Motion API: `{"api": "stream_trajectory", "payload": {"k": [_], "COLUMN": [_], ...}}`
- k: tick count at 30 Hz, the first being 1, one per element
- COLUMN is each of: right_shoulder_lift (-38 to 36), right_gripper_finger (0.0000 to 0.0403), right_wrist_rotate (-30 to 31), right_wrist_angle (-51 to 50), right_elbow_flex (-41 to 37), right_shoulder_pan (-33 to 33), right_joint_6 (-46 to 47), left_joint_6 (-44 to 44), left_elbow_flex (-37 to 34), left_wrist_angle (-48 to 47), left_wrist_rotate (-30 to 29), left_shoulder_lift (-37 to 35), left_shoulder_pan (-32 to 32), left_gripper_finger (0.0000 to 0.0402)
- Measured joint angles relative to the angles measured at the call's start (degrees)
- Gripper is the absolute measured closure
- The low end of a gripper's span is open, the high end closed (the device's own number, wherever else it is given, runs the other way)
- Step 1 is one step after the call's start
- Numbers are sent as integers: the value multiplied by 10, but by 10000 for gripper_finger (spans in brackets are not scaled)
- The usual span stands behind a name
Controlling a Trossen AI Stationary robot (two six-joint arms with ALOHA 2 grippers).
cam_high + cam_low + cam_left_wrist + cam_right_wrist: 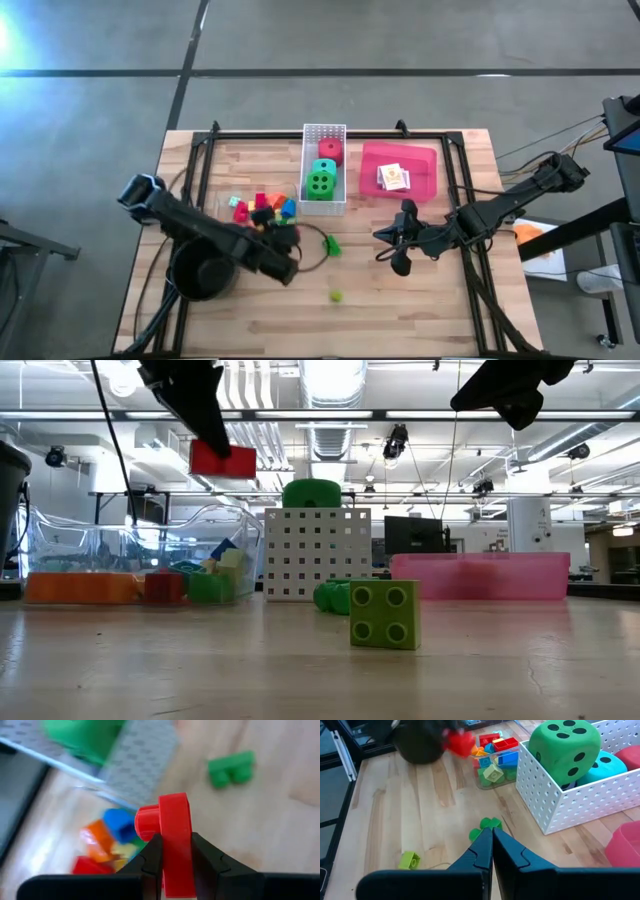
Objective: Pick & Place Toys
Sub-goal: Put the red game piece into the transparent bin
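The left pincer (172, 855) pinches a red building brick (170, 837) between its two fingers, holding it lifted clear of the table (400, 300), above the edge of a pile of small multicoloured bricks (262, 210) that lies just beside the white perforated basket (324, 135). In the low view the red brick (223, 460) hangs in the air under the dark arm, well above the table top. The basket holds a green die (320, 182), a teal die (325, 165) and a red die (330, 150). Next to the basket, on its other side, sits a red tray (425, 165) with a small card pack (393, 177) inside. A dark green brick (331, 245) lies on the bare wood near the basket's near end, and a lighter green brick (336, 295) lies apart from it, closer to the table's front edge. A round black pot (197, 275) stands beneath the left arm. The right pincer (492, 842) is pressed together and holds nothing, hovering over the table near the tray
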Motion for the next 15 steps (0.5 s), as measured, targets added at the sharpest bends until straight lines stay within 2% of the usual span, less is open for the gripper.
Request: {"api": "stream_trajectory", "payload": {"k": [7,15], "right_shoulder_lift": [0,0], "right_gripper_finger": [395,395], "right_wrist_rotate": [0,0], "right_wrist_angle": [0,0], "right_elbow_flex": [0,0], "right_shoulder_pan": [0,0], "right_joint_6": [0,0], "left_joint_6": [0,68], "left_elbow_flex": [0,-48], "left_wrist_angle": [-55,-46], "left_wrist_rotate": [-1,88], "left_shoulder_lift": [-55,-107], "left_shoulder_pan": [69,181], "left_gripper_finger": [337,337]}}
